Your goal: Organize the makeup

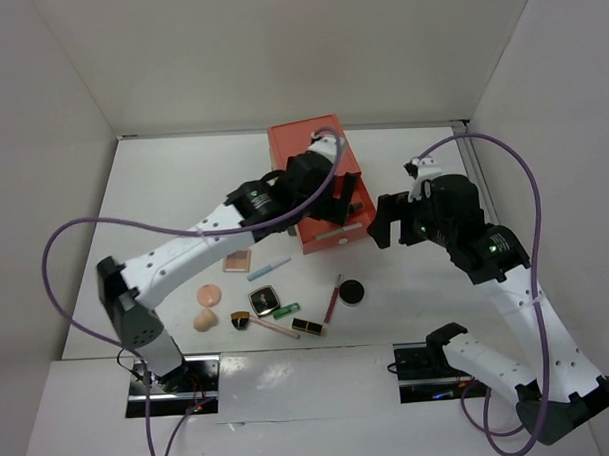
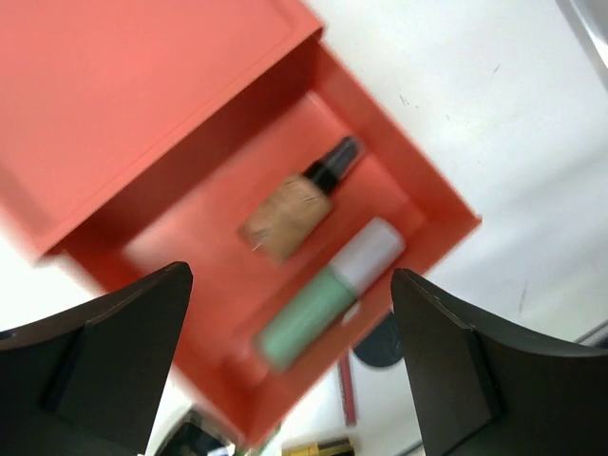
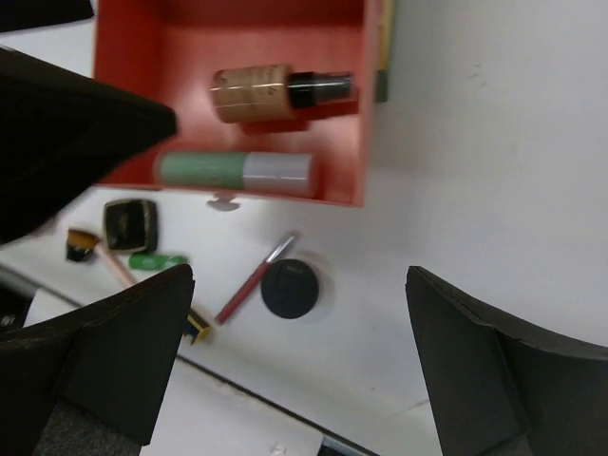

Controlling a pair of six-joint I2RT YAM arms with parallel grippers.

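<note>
The orange box's drawer (image 2: 190, 252) stands pulled out, with a beige pump bottle (image 2: 294, 204) and a mint tube (image 2: 318, 309) lying inside. My left gripper (image 2: 290, 366) hovers open high above the drawer, holding nothing; from above the left gripper (image 1: 336, 202) sits at the drawer front. My right gripper (image 3: 294, 370) is open and empty over the table right of the drawer, above a round black compact (image 3: 290, 288) and a red gloss stick (image 3: 255, 280). More makeup lies in front: pink palette (image 1: 237, 260), blue pencil (image 1: 276, 267), peach puff (image 1: 209, 293), sponge (image 1: 205, 320), brush (image 1: 250, 323).
The orange drawer box (image 1: 307, 148) stands at the table's back middle. A square black compact (image 1: 264, 296), a green stick (image 1: 285, 310) and a yellow-black item (image 1: 308, 328) lie near the front edge. White walls close in the table on three sides.
</note>
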